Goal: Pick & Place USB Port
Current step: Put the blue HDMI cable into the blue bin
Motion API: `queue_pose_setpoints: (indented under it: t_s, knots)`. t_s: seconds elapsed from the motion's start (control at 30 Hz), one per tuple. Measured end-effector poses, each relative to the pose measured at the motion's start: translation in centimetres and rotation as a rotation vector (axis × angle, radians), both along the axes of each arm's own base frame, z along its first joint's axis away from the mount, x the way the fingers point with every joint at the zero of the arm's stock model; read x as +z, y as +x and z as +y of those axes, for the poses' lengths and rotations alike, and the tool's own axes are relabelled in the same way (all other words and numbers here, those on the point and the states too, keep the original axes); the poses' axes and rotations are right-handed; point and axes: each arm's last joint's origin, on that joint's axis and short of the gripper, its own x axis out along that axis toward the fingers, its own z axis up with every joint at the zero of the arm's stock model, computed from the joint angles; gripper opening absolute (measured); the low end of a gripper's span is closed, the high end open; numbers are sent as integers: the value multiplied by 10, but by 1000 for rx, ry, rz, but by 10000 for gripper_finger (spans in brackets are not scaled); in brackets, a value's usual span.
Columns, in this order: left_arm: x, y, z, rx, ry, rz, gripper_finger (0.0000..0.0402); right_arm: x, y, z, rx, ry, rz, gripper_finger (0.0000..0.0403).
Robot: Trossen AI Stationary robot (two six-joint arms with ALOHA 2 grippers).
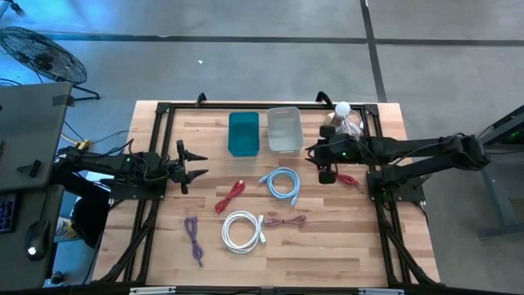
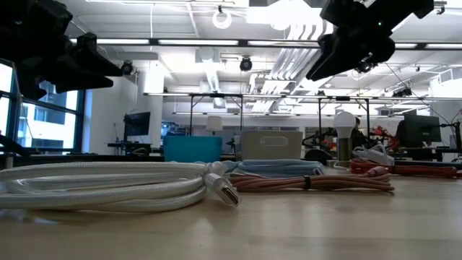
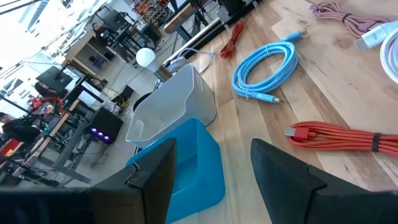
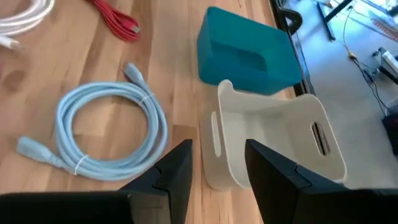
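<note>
The table [image 1: 344,238] is pale wood planks with visible grain, edged by a black metal frame. In the high view two small open bins stand side by side at the upper centre: a teal bin [image 1: 243,133], glossy plastic with rounded corners, and just to its right a white bin [image 1: 284,129], translucent, with slot handles.

Below them lie coiled cables, all apart from one another. A light blue cable [image 1: 280,183] forms a smooth loop at centre. A red cable [image 1: 230,196] is bundled into a narrow strip to its left. A white cable [image 1: 242,230], braided and thick, sits in a round coil at lower centre, with a pink cable [image 1: 284,220] folded long just to its right. A purple cable [image 1: 193,237] lies at lower left. Another red cable [image 1: 349,179] lies at centre right. A white bulb [image 1: 342,109] stands at the upper right of the table.

The left gripper [image 1: 199,164] hovers at centre left with its fingers spread and nothing between them. The right gripper [image 1: 326,175] hangs at centre right, beside the white bin, fingers parted and empty.

Around the table is grey concrete floor, with a fan [image 1: 42,55] at upper left. The low view shows an open workshop with ceiling lights, ducts and benches.
</note>
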Motion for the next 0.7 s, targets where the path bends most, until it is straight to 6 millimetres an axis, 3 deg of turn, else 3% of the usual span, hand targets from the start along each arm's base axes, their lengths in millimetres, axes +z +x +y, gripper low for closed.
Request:
queue_pose_setpoints:
  t_s: [0.43,0.7]
  knots:
    - [-1,0,0,1,-13,3,202,-5,22,10,40,88,-97,140]
    - [-1,0,-1,-20,-18,6,202,-21,29,12,73,163,-4,140]
